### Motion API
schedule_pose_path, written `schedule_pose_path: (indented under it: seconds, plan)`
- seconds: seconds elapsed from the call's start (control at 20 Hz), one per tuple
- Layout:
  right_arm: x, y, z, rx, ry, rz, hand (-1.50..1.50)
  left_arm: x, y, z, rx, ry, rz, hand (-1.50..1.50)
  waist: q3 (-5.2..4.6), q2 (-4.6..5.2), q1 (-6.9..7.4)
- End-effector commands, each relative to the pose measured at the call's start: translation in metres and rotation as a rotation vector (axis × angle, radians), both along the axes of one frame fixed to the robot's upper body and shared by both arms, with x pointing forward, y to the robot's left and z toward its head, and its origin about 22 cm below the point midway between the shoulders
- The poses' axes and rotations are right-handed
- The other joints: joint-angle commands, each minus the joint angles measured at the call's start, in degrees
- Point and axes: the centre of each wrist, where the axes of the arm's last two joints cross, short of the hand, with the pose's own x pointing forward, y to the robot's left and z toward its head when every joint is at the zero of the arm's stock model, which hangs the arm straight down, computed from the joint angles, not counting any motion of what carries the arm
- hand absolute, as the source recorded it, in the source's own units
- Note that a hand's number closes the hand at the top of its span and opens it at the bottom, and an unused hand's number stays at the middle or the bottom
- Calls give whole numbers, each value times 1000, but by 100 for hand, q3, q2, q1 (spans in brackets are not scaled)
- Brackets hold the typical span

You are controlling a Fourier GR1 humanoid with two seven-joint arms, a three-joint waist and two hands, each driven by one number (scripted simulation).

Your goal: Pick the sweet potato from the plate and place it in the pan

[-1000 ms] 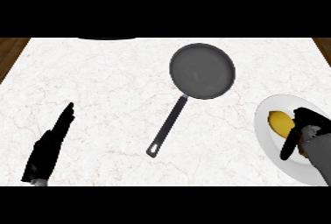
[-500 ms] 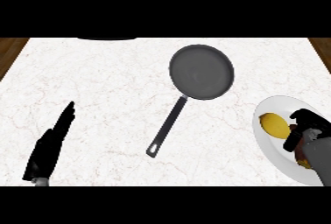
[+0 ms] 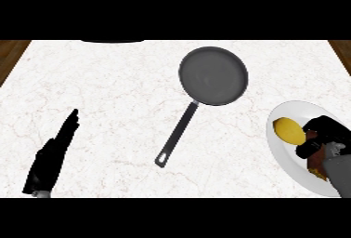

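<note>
Yellow lemon [image 3: 289, 130]: smooth and oval, on the plate's left half; you see more of it than a second ago.
Right hand [image 3: 323, 135]: it has slid right, off the lemon, and is just beside it now; it is closed around the brown sweet potato.
Meaning: nothing lifted yet, but the grasp is already under way.
Plate [image 3: 280, 151]: white, glossy, round, at the counter's right edge.
Pan [image 3: 213, 76]: dark, matte, thin long handle, nothing in it.
Left hand [image 3: 49, 158]: flat, straight, resting lower left.
Counter [image 3: 103, 93]: pale veined marble.
</note>
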Motion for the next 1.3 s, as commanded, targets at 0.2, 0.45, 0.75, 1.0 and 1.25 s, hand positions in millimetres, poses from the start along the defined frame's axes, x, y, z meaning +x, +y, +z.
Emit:
schedule_pose_path:
  seconds: [0.2, 0.45, 0.75, 1.0, 1.25]
  plan:
    - [-7, 19, 39, -53, -403, 72, 150, -6, 2, -1, -1, 8, 30, 0, 42, 4, 7]
    - [5, 26, 106, -228, -776, 267, 150, 3, 5, 2, 13, -7, -5, 0, 42, 8, 53]
    - [27, 48, 125, -193, -881, 333, 150, 0, -1, 6, 3, 0, -17, 0, 42, 35, 90]
    - [58, 72, 134, -23, -921, 362, 150, 4, -8, 16, 2, -19, -10, 0, 44, 42, 101]
    - [105, 116, 134, 58, -903, 361, 150, 14, 5, 16, -4, -8, -27, 0, 41, 74, 172]
